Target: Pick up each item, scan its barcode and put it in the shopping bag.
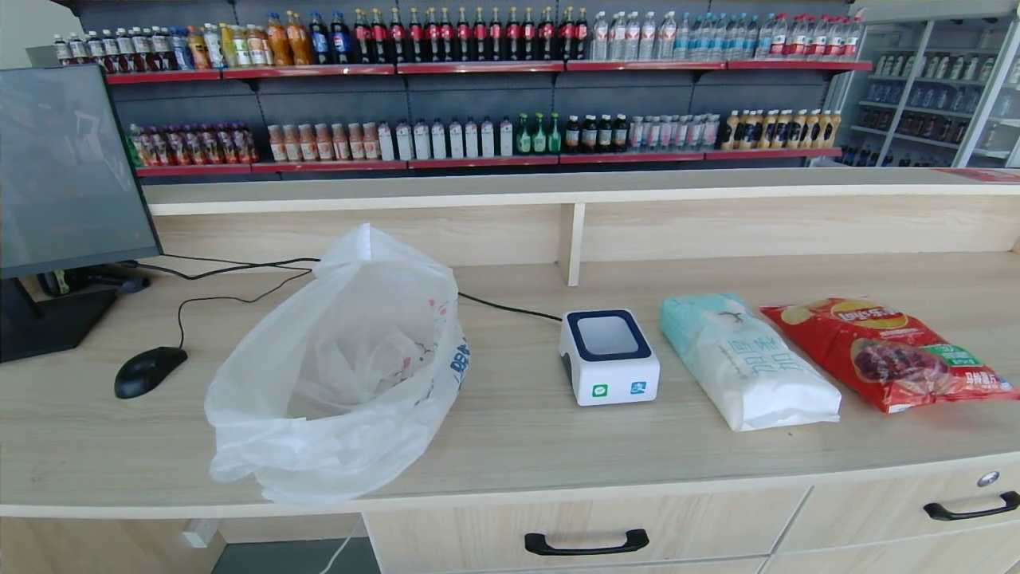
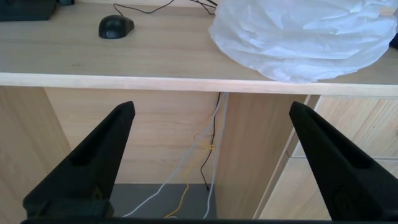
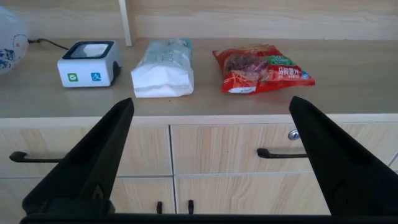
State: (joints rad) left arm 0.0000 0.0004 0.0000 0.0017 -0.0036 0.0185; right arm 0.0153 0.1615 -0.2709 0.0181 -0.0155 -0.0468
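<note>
- The white pack [image 1: 745, 363] lies flat on the counter [image 1: 518, 438], just to the right of the scanner [image 1: 610, 357].
- Its long side runs from the back of the counter to the front. It is a bit slanted: the far end leans toward the scanner and the near end points to the right.
- The red chip bag [image 1: 884, 351] lies flat to the right of the white pack, close beside it. Its long side is slanted more, with the far end on the left and the near end on the right.
- The scanner is a small white box with its dark-framed window facing up.
- The shopping bag [image 1: 343, 375] is thin white plastic. It stands on the left of the scanner, with its mouth wide and facing up and to the front.
- The left gripper [image 2: 214, 168] is spread wide and holds nothing. It hangs in front of the counter, a little higher than the top, facing the shopping bag.
- The right gripper [image 3: 214, 165] is spread wide too, with nothing in it. It hangs in front of the drawers [image 3: 236, 149], facing the white pack and the red chip bag.
- The counter is pale wood. A black mouse [image 1: 149, 371] and a dark screen [image 1: 68, 167] sit at its left end, with black wires [image 1: 231, 271] behind the bag.
- Behind the counter, red shelves [image 1: 478, 162] hold rows of bottles [image 1: 478, 36].
</note>
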